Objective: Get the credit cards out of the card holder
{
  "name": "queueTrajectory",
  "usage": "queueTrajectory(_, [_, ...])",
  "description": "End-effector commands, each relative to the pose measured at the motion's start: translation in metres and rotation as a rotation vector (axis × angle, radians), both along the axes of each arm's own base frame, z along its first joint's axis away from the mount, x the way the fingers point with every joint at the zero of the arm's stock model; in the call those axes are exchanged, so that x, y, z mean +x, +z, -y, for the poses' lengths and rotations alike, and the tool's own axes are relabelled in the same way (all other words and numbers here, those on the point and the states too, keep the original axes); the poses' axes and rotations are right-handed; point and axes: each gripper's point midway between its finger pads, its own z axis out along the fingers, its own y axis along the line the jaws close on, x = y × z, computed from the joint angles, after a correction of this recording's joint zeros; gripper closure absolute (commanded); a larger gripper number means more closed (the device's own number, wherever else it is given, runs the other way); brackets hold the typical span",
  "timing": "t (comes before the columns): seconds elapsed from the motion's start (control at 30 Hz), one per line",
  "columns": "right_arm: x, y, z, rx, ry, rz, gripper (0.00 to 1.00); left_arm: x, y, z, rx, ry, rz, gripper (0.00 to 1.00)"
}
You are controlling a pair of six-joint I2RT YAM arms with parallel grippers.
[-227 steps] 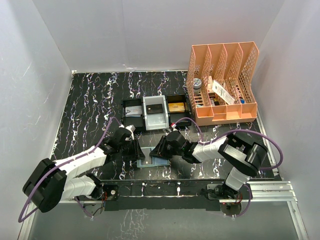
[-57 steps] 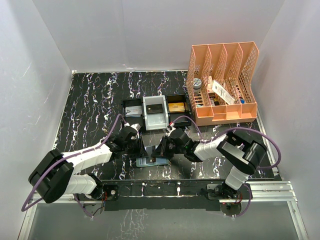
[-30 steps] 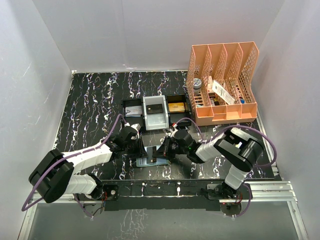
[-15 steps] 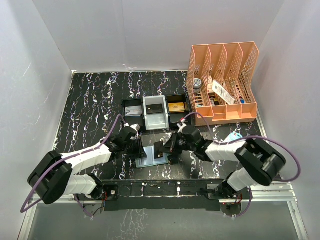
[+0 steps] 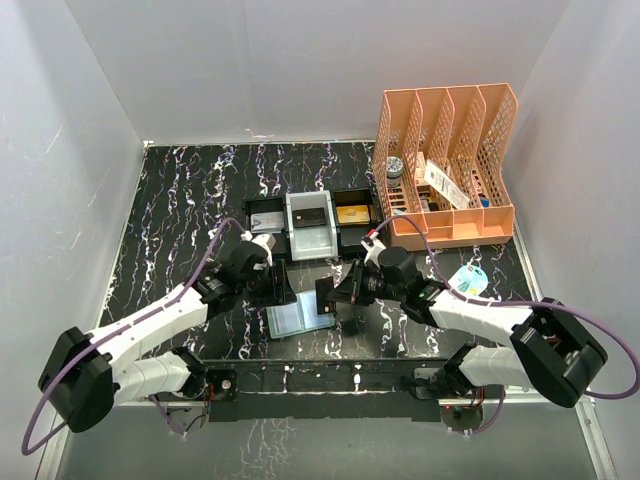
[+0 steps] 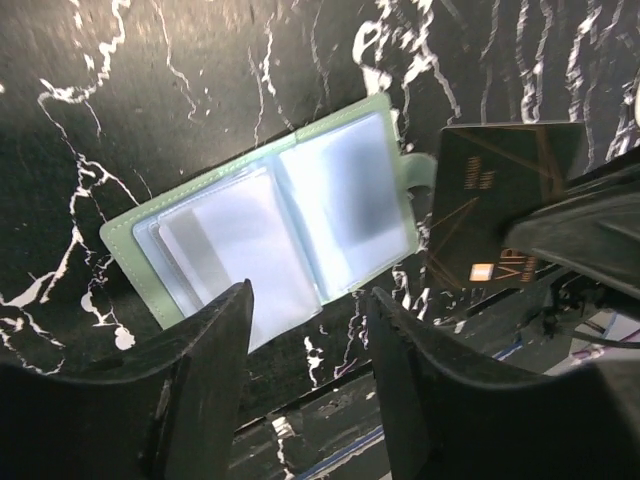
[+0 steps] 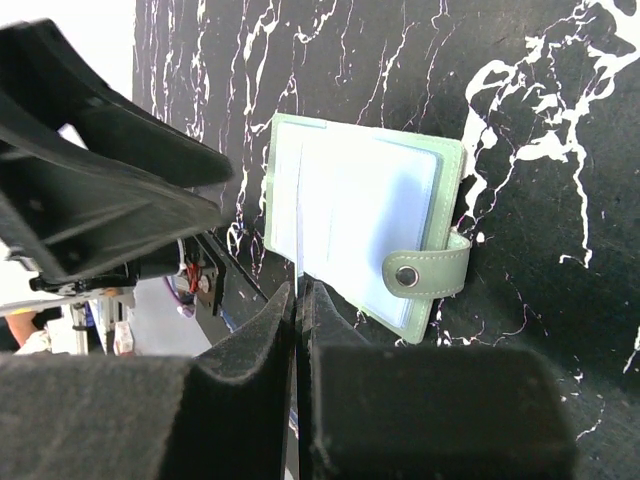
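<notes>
The card holder (image 5: 298, 319) lies open and flat on the black marbled table, sage-green outside with pale blue-green pockets (image 6: 270, 225) and a snap tab (image 7: 430, 270). My right gripper (image 5: 337, 292) hovers just right of it, shut on a dark grey-black credit card (image 5: 326, 295). The left wrist view shows that card's face (image 6: 495, 200); the right wrist view shows it edge-on between the fingers (image 7: 299, 262). My left gripper (image 5: 282, 287) is open above the holder's far left edge, with nothing between its fingers (image 6: 205, 380). Whether other credit cards sit in the pockets is unclear.
A row of black and white trays (image 5: 310, 240) with cards in them stands just behind the grippers. An orange file organizer (image 5: 445, 165) fills the back right. A small round blue-white object (image 5: 467, 277) lies behind the right arm.
The right gripper has pulled the dark card clear of the holder and lifted it to the right. The left gripper has opened, let go of the holder and drawn back.
</notes>
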Motion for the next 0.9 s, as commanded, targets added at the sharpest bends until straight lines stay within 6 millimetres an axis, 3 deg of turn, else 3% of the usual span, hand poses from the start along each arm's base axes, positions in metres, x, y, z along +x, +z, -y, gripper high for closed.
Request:
queueTrajectory(0.0, [0.009, 0.034, -0.009, 0.027, 0.025, 0.167, 1.00, 0.004, 0.026, -0.017, 0.076, 0.008, 0.063, 0.46])
queueTrajectory(0.27, [0.016, 0.069, -0.003, -0.058, 0.019, 0.455, 1.00, 0.021, 0.055, -0.038, 0.207, 0.004, 0.169, 0.02])
queueTrajectory(0.37, [0.015, 0.082, -0.004, -0.090, 0.038, 0.583, 1.00, 0.034, 0.068, -0.050, 0.256, 0.016, 0.197, 0.01])
queueTrajectory(0.47, [0.016, 0.096, -0.006, -0.144, 0.040, 0.721, 1.00, 0.052, 0.072, -0.077, 0.291, 0.079, 0.191, 0.01])
queueTrajectory(0.63, [0.024, 0.094, -0.005, -0.341, 0.110, 0.949, 1.00, 0.073, 0.096, -0.115, 0.307, 0.219, 0.339, 0.01])
queueTrajectory(0.87, [0.064, 0.120, 0.015, -0.681, 0.128, 1.263, 1.00, 0.071, 0.074, -0.157, 0.474, 0.341, 0.340, 0.01])
